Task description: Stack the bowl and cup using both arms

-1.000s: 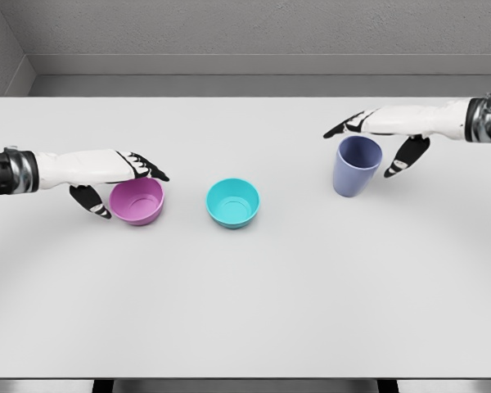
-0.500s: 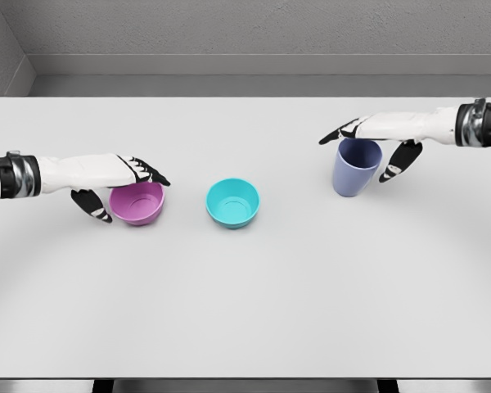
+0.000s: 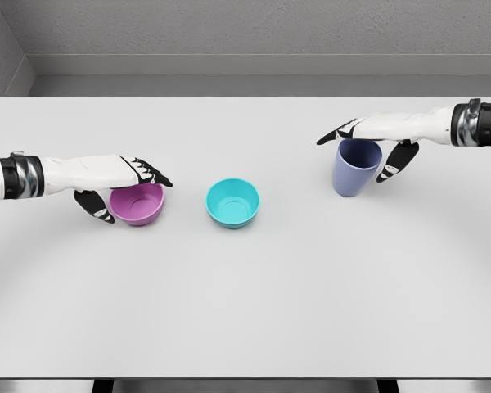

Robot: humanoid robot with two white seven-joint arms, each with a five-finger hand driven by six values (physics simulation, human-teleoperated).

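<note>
Pink bowl (image 3: pixel 136 204) beneath spread left fingers (image 3: pixel 151 174), blue cup (image 3: pixel 356 167) under open right fingers (image 3: pixel 335 133)

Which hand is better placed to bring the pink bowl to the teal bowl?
The left hand. It is over the pink bowl, fingers across its rim and thumb outside, beside the teal bowl. The right hand is far off, over the purple cup.

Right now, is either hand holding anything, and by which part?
Neither hand is holding anything. The left hand straddles the pink bowl's rim, the right hand the blue cup's rim; both stand on the table.
</note>
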